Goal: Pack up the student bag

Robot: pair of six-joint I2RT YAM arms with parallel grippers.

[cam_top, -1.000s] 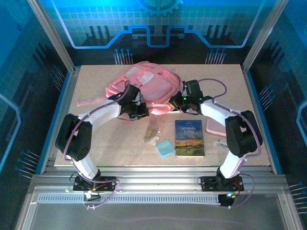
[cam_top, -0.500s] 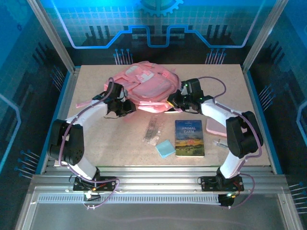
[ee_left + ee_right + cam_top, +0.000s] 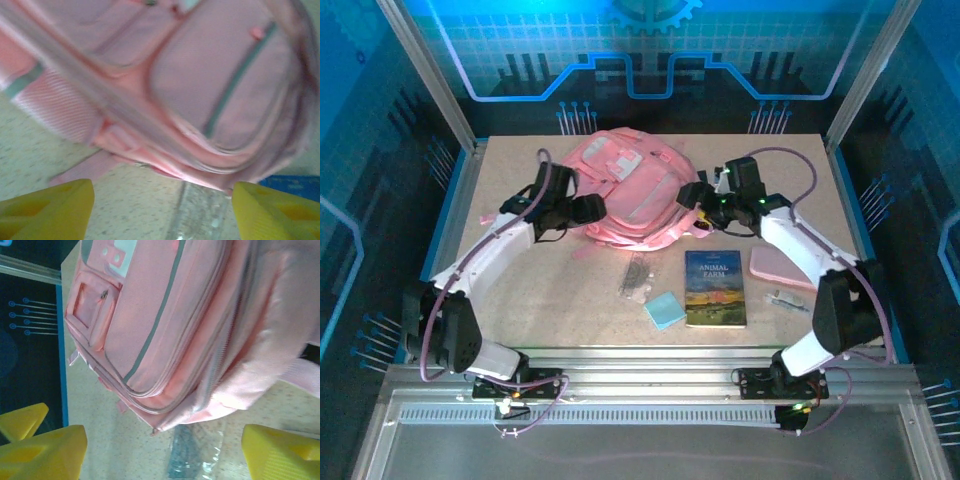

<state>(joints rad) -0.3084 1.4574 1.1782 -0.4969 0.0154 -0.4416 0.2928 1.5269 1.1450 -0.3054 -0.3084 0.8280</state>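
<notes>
A second ago both my pincers were pinched shut at the near edge of the large soft pink fabric backpack [image 3: 630, 190], which sat bunched up; now my left pincer [image 3: 590, 209] and my right pincer [image 3: 692, 195] have sprung wide and swung out to either flank, and the bag lies flatter, its lighter front pockets facing up. I take that to mean I have just let it go after tugging it into place, so the positioning looks done and the packing itself has not started. In the left wrist view my left pincer [image 3: 160, 210] gapes with nothing between its yellow fingertips, the backpack [image 3: 200, 90] just beyond them and apart from them. My right pincer [image 3: 160, 452] is equally spread and empty, with the backpack [image 3: 175, 330] ahead of it and untouched, its zips running across the view; I cannot see any open mouth. The bag sits at the far middle of the speckled surface [image 3: 570, 290], between my two pincers, the left one just beside its left edge and the right one just beside its right edge. Nearer to me lie the clear plastic packet [image 3: 636, 275], the square blue pad [image 3: 665, 310], the paperback book [image 3: 715, 288] and the small pink flat case [image 3: 782, 265], all outside the bag.
</notes>
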